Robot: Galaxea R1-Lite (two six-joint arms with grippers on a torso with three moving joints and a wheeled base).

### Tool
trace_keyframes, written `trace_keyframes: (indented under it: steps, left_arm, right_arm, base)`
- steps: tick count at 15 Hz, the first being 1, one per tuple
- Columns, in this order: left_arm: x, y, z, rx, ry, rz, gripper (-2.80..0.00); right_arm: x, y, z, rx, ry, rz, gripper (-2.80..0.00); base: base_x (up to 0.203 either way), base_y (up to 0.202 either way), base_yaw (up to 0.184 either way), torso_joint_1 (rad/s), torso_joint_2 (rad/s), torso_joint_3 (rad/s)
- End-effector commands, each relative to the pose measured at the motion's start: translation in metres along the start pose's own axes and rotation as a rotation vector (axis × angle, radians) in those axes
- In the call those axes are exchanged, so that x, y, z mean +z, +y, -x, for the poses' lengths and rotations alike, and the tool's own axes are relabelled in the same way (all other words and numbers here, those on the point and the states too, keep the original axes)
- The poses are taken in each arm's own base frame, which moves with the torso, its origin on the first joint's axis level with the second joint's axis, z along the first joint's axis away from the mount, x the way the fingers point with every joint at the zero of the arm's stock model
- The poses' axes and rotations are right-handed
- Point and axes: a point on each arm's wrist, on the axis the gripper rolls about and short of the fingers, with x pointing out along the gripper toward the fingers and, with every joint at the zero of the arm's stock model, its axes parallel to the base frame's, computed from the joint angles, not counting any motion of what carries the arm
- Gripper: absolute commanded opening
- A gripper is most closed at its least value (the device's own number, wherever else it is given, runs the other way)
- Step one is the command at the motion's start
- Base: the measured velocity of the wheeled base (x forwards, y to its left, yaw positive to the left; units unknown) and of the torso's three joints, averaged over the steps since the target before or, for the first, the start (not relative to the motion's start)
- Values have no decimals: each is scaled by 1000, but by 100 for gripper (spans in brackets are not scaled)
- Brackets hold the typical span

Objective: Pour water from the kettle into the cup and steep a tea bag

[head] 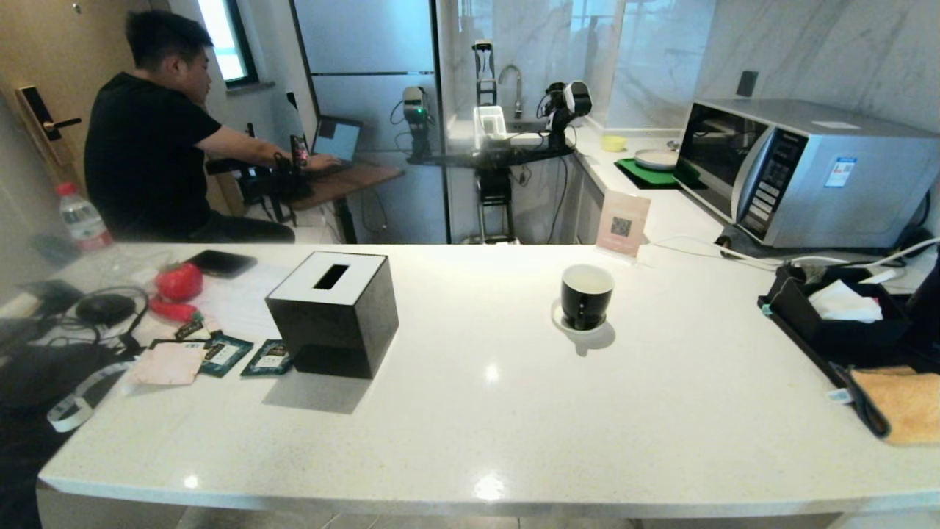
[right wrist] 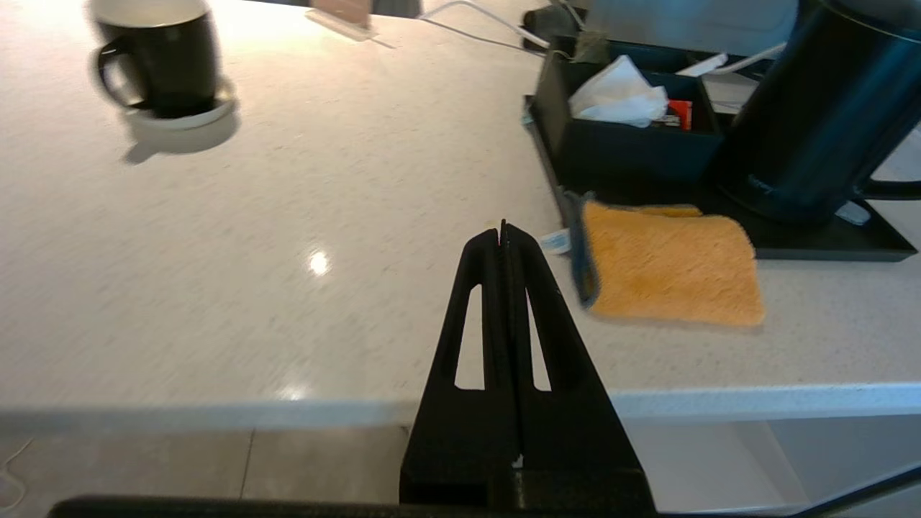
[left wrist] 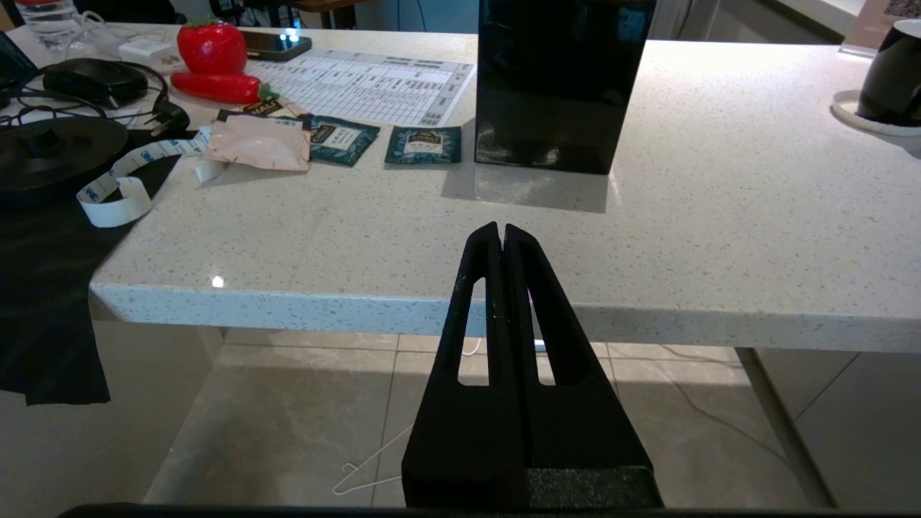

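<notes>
Two grippers hang off the near edge of the worktop (head: pixel 470 411), neither in the head view. Left gripper (left wrist: pixel 501 229) has its jaws pressed together, holding nothing, pointing toward the tissue box (head: pixel 334 312). Right gripper (right wrist: pixel 503 229) likewise has its jaws closed and empty, just over the near edge, with the orange cloth (right wrist: pixel 669 270) just beside its tips on the right.

Near the right edge, that cloth lies flat against a black tray (right wrist: pixel 827 248). On the tray stands the kettle (right wrist: pixel 820 122), upright, its long axis vertical and its handle turned to the right; in the head view only a dark sliver of it shows at the right border. Left of it, a black holder (right wrist: pixel 619 147) on the tray carries white tissue (right wrist: pixel 619 93).

Mid-worktop, the cup (head: pixel 586 295) stands upright on its saucer (head: pixel 569 323), well apart from kettle and box; its handle points left in the right wrist view. Nothing stands between cup and tray.

Left of the box lie two green sachets (left wrist: pixel 423 144), a pink packet (left wrist: pixel 259 142), a red toy (head: pixel 178 281) and a phone (head: pixel 220 262).

Beyond stand a card stand (head: pixel 623 224) and microwave (head: pixel 800 169), and a seated person (head: pixel 154 147) at far left.
</notes>
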Motion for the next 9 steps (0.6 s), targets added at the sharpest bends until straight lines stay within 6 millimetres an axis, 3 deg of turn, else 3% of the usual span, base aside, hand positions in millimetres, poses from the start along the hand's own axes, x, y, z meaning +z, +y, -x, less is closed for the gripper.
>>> trace_keyframes:
  steps: [1,3,9]
  left_arm:
    - [0,0,0,1,1,0,-280]
    - [0,0,0,1,-1,2,-280]
    - [0,0,0,1,0,1,-280]
  right_arm:
    - [-9,10,38,26,-141,29,-280]
    - [-19,13,51,19,-153,50,-280]
    - [-32,10,52,61,-78,63,-280]
  base:
    - [0,0,0,0,0,0]
    - [0,0,0,0,0,0]
    - [0,0,0,0,0,0]
